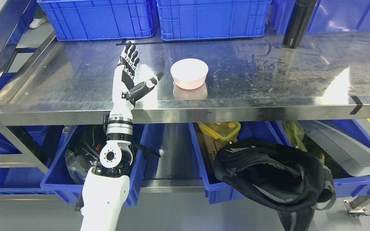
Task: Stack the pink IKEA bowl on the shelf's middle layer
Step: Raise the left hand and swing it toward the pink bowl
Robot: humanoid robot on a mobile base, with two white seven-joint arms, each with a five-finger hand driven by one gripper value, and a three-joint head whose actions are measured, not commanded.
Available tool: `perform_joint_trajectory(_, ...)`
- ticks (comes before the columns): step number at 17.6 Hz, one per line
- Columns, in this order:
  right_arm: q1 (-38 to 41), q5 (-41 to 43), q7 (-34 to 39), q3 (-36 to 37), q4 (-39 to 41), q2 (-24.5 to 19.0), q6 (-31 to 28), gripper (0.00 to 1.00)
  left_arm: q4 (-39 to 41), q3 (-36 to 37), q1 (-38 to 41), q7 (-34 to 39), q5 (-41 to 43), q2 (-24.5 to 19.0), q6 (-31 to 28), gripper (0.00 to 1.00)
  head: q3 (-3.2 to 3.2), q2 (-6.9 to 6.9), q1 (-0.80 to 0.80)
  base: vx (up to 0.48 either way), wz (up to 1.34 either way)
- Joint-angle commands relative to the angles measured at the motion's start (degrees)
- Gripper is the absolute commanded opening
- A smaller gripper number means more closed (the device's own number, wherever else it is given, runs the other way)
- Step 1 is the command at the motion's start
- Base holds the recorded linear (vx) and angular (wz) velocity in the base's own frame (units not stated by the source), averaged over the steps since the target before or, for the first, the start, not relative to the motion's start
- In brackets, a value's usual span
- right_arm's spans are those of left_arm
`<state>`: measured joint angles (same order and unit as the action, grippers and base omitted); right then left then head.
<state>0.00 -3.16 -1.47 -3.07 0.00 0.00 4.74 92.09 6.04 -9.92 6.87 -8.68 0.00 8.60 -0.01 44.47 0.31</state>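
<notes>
A storeroom or workshop, by the look of it: a scuffed steel shelf carries blue crates along its back edge, more blue bins of odd gear sit below it, over a plain grey floor.

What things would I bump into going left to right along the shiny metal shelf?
left hand with open fingers → pink bowl → black bottle, farther back near the blue crates.

Pink bowl, upright, on steel shelf, near front edge
</notes>
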Motion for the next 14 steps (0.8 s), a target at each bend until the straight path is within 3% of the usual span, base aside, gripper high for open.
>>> perform_joint_trajectory(1,1.3,0.0,0.0,0.0,1.0,1.0,0.0,1.0,0.0,-1.4,0.2,-0.1,0.0,-1.0,1.2,1.0,0.0,0.0,0.0,0.0,0.0)
perform_joint_trajectory(4,1.3,0.0,0.0,0.0,1.0,1.0,0.0,1.0,0.0,-1.5,-0.1,-0.2,0.0,-1.0,2.1,1.0,0.0,0.0,0.0,0.0,0.0)
perform_joint_trajectory(6,1.3,0.1,0.0,0.0,1.0,1.0,0.0,1.0,-0.7,-1.3,-2.5,-0.8,0.0,-3.3,2.0,1.0,0.0,0.0,0.0,0.0,0.0)
perform_joint_trajectory(10,1.3,0.0,0.0,0.1,1.0,1.0,0.0,1.0,-1.5,-1.3,-8.5,-14.9,1.2,-8.8,1.6,1.0,0.0,0.0,0.0,0.0,0.0)
perform_joint_trajectory(12,1.3,0.0,0.0,0.1,1.0,1.0,0.0,1.0,-1.7,-0.5,-13.3,-19.1,11.2,-13.3,0.4,1.0,0.0,0.0,0.0,0.0,0.0)
perform_joint_trajectory(14,1.3,0.0,0.0,0.0,1.0,1.0,0.0,1.0,-1.7,2.2,-18.4,-28.7,21.9,-17.3,-1.3,1.0,0.0,0.0,0.0,0.0,0.0)
